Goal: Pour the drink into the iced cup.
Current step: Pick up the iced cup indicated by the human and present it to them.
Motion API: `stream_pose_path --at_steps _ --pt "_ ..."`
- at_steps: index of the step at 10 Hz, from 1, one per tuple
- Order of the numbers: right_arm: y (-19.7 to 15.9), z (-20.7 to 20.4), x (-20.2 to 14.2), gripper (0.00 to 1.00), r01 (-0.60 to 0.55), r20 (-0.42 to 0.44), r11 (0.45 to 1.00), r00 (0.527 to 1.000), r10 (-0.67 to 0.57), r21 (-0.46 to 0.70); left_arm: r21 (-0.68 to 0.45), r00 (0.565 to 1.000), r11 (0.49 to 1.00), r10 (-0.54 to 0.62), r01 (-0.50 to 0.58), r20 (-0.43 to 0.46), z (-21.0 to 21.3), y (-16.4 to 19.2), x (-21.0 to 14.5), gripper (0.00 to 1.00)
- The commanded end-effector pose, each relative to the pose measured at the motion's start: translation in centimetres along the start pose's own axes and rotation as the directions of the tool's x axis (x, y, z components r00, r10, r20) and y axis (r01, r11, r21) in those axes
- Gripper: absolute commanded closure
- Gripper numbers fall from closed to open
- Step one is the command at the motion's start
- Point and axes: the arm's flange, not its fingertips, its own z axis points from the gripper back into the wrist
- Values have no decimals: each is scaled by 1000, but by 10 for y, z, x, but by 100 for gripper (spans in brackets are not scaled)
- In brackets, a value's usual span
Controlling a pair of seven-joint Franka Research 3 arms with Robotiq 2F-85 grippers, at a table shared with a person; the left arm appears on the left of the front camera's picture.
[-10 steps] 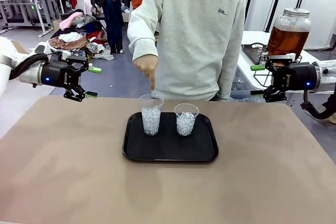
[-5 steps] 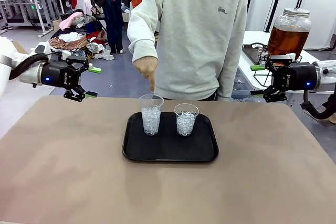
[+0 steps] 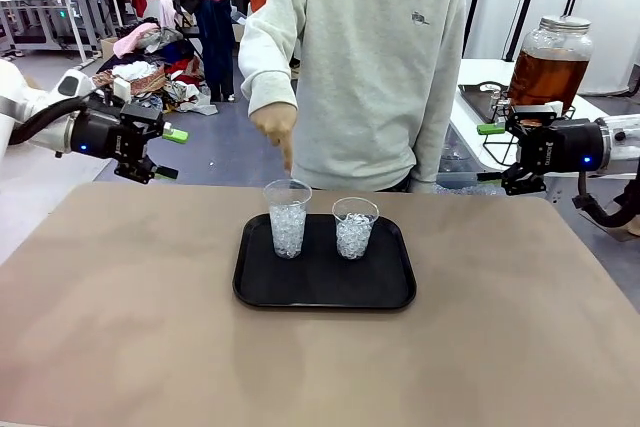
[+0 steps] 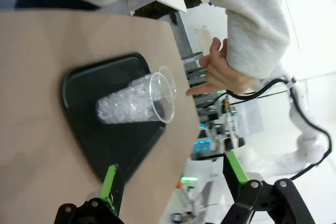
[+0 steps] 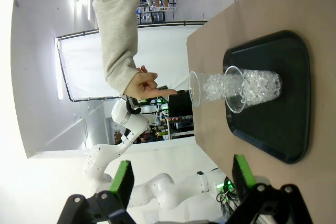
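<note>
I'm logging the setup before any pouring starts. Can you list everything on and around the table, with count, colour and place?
table: one, tan, under everything
tray: one, black, table centre
cups with ice: two, clear, side by side on the tray; taller cup on the robot's left, shorter cup on its right
dispenser jar: one, clear glass, on a side surface beyond the far right corner
lid: one, silvery, on the jar
drink: amber-brown, inside the jar
person's hand: one, finger pointing down above the taller cup
left gripper: one, black with green pads, open, in the air at the far left edge
right gripper: one, same colours, open, in the air in front of the jar
</note>
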Motion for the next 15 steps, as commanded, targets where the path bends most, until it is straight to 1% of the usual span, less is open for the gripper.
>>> stream_pose_path --at_steps 1,2,4,5,6,9,10,11,12,13,15 --pt "1 0 0 0 0 1 1000 1000 0 4 16 981 982 -191 191 34 -2 0 -9 0" --pt "1 0 0 0 0 1 1000 1000 0 4 31 954 954 -298 297 30 -5 0 -14 0" --pt "1 0 0 0 0 1 1000 1000 0 4 56 912 911 -411 409 11 -9 0 -22 0" --pt "1 0 0 0 0 1 1000 1000 0 4 49 906 905 -423 423 -9 -10 0 -24 0" --pt "1 0 0 0 0 1 1000 1000 0 4 43 935 934 -356 356 -2 -3 -2 -10 0" --pt "1 0 0 0 0 1 1000 1000 0 4 43 935 934 -356 356 -2 -3 -2 -10 0" --pt "1 0 0 0 0 1 1000 1000 0 4 47 925 924 -379 379 -8 -6 1 -14 0" --pt "1 0 0 0 0 1 1000 1000 0 4 76 855 852 -518 517 -8 -6 2 -12 0" --pt "1 0 0 0 0 1 1000 1000 0 4 89 775 772 -631 630 -13 -7 5 -12 0" --pt "1 0 0 0 0 1 1000 1000 0 4 66 721 720 -693 691 -1 -11 8 -11 0" --pt "1 0 0 0 0 1 1000 1000 0 4 49 627 628 -778 777 32 -19 17 -9 0"
